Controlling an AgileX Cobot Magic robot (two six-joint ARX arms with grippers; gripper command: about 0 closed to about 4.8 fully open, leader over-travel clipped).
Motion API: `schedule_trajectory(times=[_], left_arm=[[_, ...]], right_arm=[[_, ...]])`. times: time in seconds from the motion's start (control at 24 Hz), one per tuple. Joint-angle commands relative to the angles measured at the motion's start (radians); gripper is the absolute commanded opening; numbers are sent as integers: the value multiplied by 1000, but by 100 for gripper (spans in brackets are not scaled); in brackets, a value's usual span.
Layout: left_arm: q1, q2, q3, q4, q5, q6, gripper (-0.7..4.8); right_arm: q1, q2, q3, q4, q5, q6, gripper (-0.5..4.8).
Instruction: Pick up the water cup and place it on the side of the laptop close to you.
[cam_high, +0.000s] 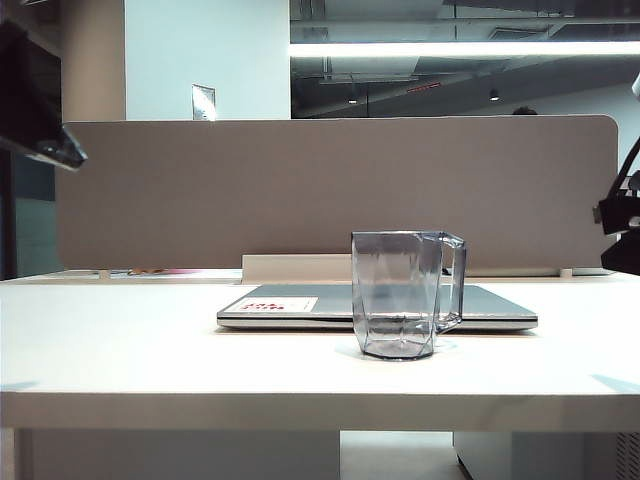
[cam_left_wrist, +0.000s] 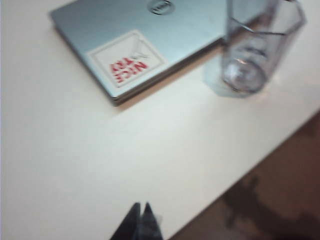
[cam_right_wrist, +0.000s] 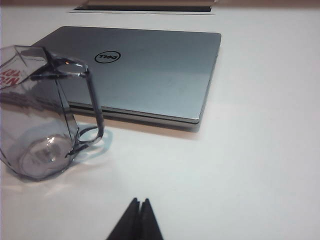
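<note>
I see the water cup (cam_high: 400, 293) upright on the tabletop (cam_high: 150, 350), near side of the laptop (cam_high: 495, 305). Both claws, left claw (cam_left_wrist: 140, 220) and right claw (cam_right_wrist: 138, 217), hang pinched together, empty. The right claw is nearer, cup handle facing right.

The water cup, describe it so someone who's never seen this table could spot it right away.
On the white table lies a closed silver laptop in front of a grey partition. The water cup stands upright on the table at the laptop's near edge, right of the laptop's red-printed sticker. It is the only see-through thing: a grey-tinted faceted mug with an angular handle.
</note>
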Motion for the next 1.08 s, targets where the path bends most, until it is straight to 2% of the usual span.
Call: schedule_trajectory(times=[0.04, 0.29, 0.54, 0.79, 0.92, 1.08], left_arm=[[0, -65, -70, 100, -82, -113, -6], [0, -164, -198, 206, -97, -180, -6], [6, -264, -269, 203, -227, -195, -6], [143, -459, -348, 250, -217, -257, -6], [258, -578, -391, 252, -170, -269, -6], [305, -638, -414, 256, -165, -266, -6]], right_arm=[[0, 0, -6, 3, -2, -1, -8], [0, 0, -6, 3, -2, -1, -8], [0, 0, -6, 3, -2, -1, -8], [0, 0, -6, 3, -2, -1, -8], [0, 0, -6, 3, -2, -1, -8], [0, 0, -6, 3, -2, -1, -8]])
